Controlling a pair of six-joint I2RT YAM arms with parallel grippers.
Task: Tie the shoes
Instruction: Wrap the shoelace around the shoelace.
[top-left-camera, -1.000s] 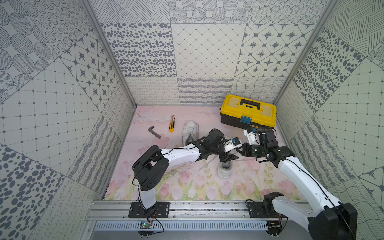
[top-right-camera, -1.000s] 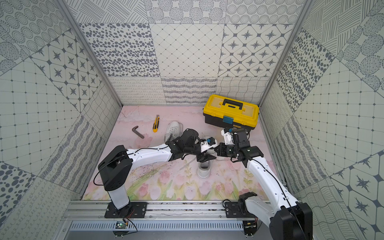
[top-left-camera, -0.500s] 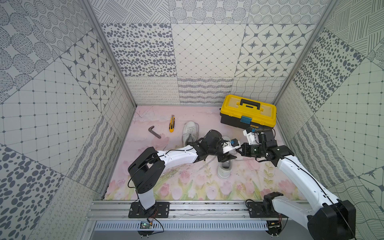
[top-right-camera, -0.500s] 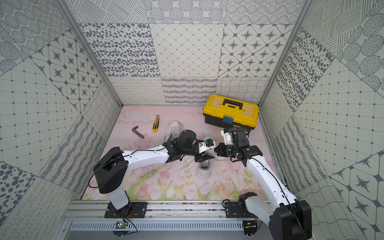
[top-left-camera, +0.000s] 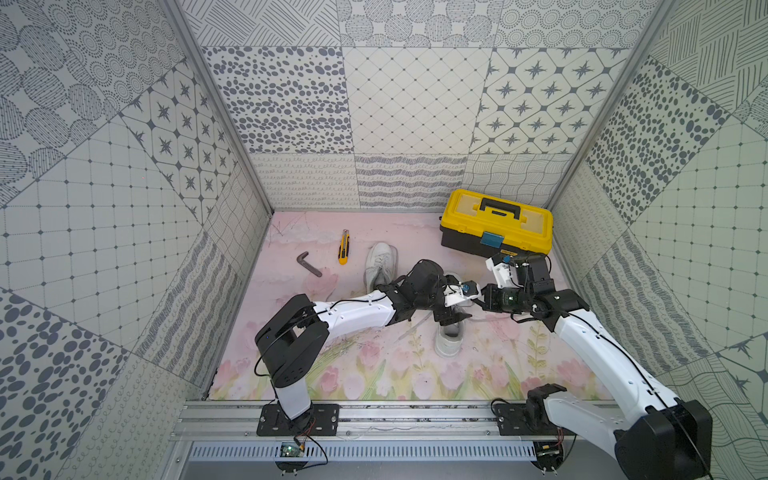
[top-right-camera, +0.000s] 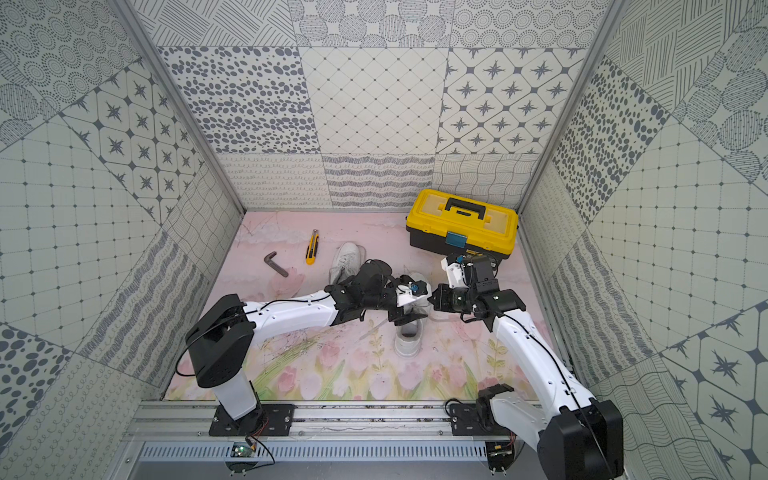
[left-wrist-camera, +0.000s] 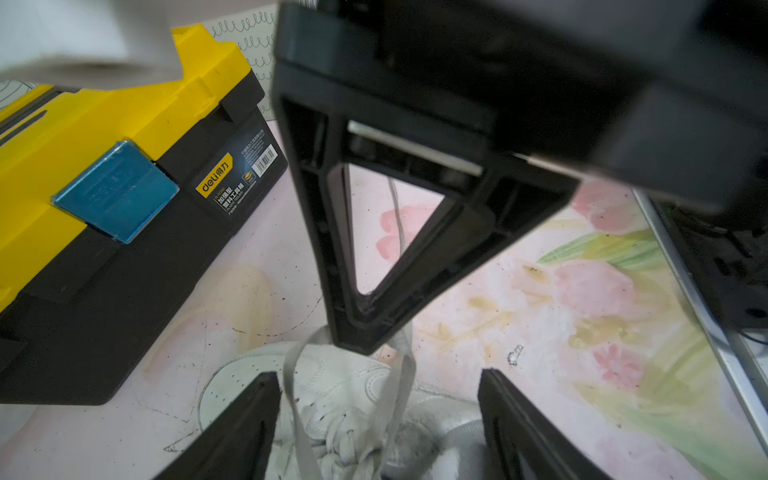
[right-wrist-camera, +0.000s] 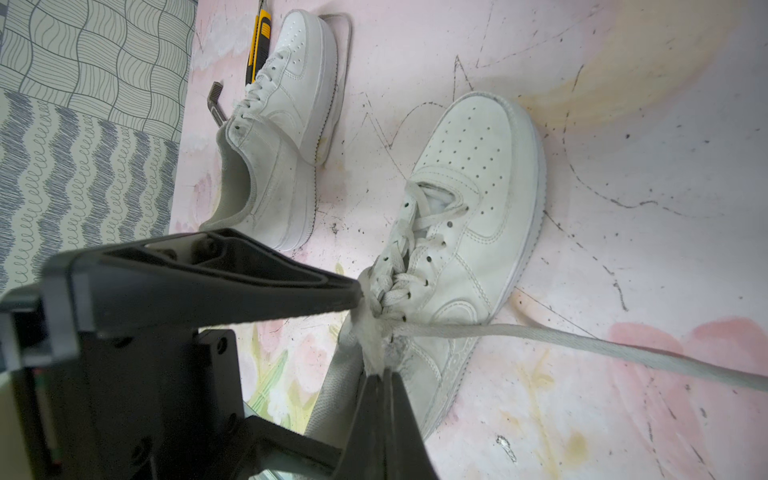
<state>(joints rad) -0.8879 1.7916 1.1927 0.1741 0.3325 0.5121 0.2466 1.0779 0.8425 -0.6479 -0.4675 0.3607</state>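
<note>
Enclosed by flat matte wall panels (top-left-camera: 415, 104) printed in grey dots, stars, grids and waves, with bare aluminium posts at the corners. Floored with a pink tulip-print mat (top-left-camera: 374, 374), scuffed and pen-marked, bounded in front by a slotted aluminium rail (top-left-camera: 395, 419). Locate the toolbox (top-left-camera: 496, 220) at rear right, close to the back and right walls: boxy hard plastic, glossy yellow lid over black base, black handle, blue latch. Locate both shoes mid-floor, upright on flat white soles, toes toward the back wall: smooth white uppers, perforated toe caps. Find the far sneaker (top-left-camera: 380, 266) near the knife, with a loose lace end curving past the toe. Find the near sneaker (top-left-camera: 448, 343) beneath both grippers, apart from the toolbox. Read the left gripper (left-wrist-camera: 378, 374) as spread wide, one black angular finger on each side of the lace strands, clamping nothing. Read the right gripper (right-wrist-camera: 380, 374) as pressed together on a bunched loop of the woven grey-white lace (right-wrist-camera: 582, 343), with one strand drawn straight across the mat. Note the slim yellow-and-black utility knife (top-left-camera: 343, 247) and, near it, the dark L-shaped hex key (top-left-camera: 309, 264). Leaves open mat along the left wall and across the front strip by the rail; tightest margin between toolbox and right wall.
</note>
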